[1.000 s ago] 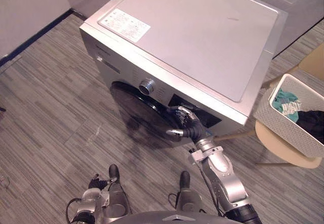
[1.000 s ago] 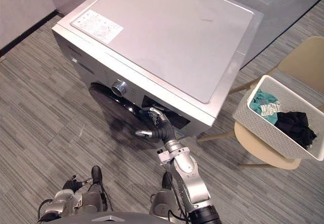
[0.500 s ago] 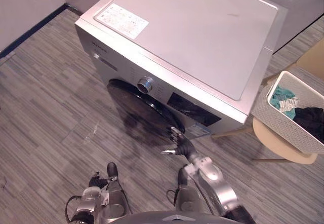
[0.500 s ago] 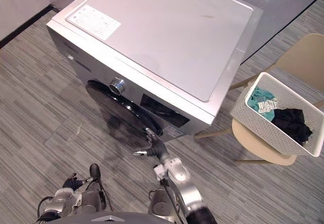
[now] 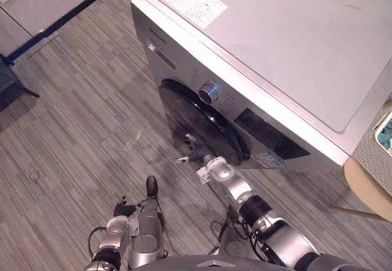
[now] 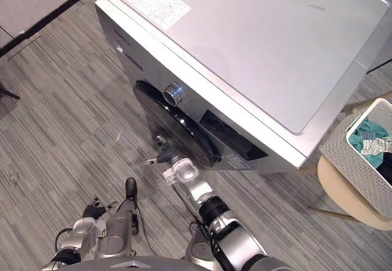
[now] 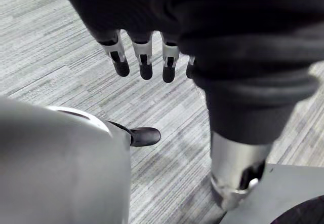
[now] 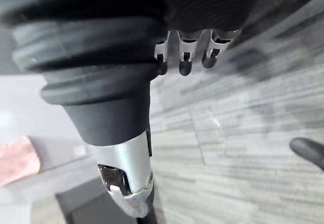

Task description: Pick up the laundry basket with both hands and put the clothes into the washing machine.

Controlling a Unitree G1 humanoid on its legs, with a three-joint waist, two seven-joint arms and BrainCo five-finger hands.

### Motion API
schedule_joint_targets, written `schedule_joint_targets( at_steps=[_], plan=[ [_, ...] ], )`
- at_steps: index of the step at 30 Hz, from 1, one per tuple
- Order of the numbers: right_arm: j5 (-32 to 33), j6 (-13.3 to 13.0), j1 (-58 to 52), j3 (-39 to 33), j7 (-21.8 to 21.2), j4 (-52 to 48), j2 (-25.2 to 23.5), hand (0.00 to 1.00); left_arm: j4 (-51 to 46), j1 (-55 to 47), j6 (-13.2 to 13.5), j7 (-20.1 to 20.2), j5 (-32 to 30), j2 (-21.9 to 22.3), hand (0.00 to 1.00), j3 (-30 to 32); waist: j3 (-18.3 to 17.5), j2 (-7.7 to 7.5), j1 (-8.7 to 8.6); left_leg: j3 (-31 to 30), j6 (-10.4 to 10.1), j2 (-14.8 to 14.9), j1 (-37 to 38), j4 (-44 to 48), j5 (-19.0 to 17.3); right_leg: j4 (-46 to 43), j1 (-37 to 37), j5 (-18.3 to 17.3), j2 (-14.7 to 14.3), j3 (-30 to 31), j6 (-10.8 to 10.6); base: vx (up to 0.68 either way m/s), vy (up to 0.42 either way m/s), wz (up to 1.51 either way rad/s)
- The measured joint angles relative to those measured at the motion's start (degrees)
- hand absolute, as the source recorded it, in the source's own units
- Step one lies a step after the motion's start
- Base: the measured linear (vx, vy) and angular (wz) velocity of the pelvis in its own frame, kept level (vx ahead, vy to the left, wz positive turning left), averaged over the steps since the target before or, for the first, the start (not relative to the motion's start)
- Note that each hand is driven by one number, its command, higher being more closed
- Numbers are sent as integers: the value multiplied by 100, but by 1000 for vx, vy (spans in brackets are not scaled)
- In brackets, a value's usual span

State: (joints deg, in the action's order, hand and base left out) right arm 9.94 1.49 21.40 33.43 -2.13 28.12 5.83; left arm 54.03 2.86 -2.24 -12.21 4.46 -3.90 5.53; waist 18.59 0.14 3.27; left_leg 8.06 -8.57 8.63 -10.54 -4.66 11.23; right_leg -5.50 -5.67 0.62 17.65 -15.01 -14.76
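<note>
The silver washing machine [image 5: 288, 44] stands ahead of me, and its dark round door [image 5: 202, 121] looks closed. My right hand [image 5: 195, 151] hangs low in front of that door; its fingers [image 8: 185, 57] are relaxed and hold nothing. The white laundry basket [image 6: 352, 164] sits on a beige chair [image 6: 346, 200] at the machine's right, apart from both hands, with teal clothes [image 6: 367, 142] in it. My left hand [image 7: 144, 62] is down by my side over the floor, fingers straight and empty.
Grey plank floor [image 5: 79, 130] spreads to the left of the machine. A wall with a dark skirting [image 5: 67, 13] runs along the upper left, and a dark furniture leg [image 5: 13, 84] stands at the left edge.
The camera has swung, so the machine and basket sit further right. My right hand has dropped from the door's right rim under the control panel to low in front of the door.
</note>
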Motion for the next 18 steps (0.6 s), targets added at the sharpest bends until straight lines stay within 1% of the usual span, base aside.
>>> schedule_joint_targets(
  at_steps=[2,3,5,7,8,11,12,14,15,17,18],
  plan=[
    [335,6,-185,567,-404,-48,-111,0,58,0,-7,5,-2,6,0,213,-10,-60,14,-2,-3,1,99,-23,-10,-12,106,-29,3,0,-11,-10,3,2],
    [391,6,-232,714,-502,-49,-134,0,64,0,-12,7,-2,7,0,256,-9,-77,19,-2,-2,1,130,-24,-16,-15,139,-34,4,-1,-11,0,0,0],
    [723,68,-365,1203,-853,-49,-210,0,79,-16,-42,20,-6,-5,0,418,-65,-184,67,8,9,0,217,-25,-41,-39,201,-66,10,-4,-11,0,0,0],
    [1008,135,-423,1381,-1057,-50,-280,0,82,-16,-49,42,-7,-4,0,531,-106,-254,136,-12,17,-2,250,-25,-50,-49,259,-82,13,-29,-7,-31,0,7],
    [1107,149,-443,1445,-1137,-81,-306,0,82,-30,-48,44,-6,-7,0,531,-164,-306,169,-68,-16,-15,246,-24,-86,-102,274,-117,32,-91,0,-34,0,23],
    [1110,141,-445,1466,-1159,-393,-303,0,104,-38,-50,45,-3,-41,0,589,-229,-386,186,-270,-13,-43,246,-25,-87,-179,407,-213,52,-292,-2,-19,-7,36],
    [1107,104,-447,1402,-1146,-505,-315,0,110,-75,-50,44,1,-40,0,701,-302,-434,186,-351,-8,-58,251,-25,-67,-183,486,-265,53,-351,33,-13,-11,27],
    [1097,87,-468,1254,-1101,-547,-320,0,108,-136,-50,39,3,-51,0,799,-399,-483,224,-357,7,-66,258,-25,-50,-181,510,-271,59,-379,26,-1,-12,12],
    [1029,72,-585,1030,-967,-778,-263,0,110,-185,-56,26,2,-70,0,864,-449,-513,245,-355,17,-71,273,-25,-46,-168,534,-273,62,-377,24,0,0,0],
    [988,32,-750,788,-890,-1078,-184,0,122,-243,-108,15,-2,-70,0,993,-497,-532,236,-334,18,-70,273,-25,-51,-158,518,-271,61,-351,26,-1,-3,-4],
    [988,-12,-890,646,-851,-1280,-65,0,168,-281,-135,8,-4,-81,0,1032,-544,-547,224,-300,17,-68,265,-25,-56,-164,466,-267,60,-302,30,-5,-5,-23]
  ],
)
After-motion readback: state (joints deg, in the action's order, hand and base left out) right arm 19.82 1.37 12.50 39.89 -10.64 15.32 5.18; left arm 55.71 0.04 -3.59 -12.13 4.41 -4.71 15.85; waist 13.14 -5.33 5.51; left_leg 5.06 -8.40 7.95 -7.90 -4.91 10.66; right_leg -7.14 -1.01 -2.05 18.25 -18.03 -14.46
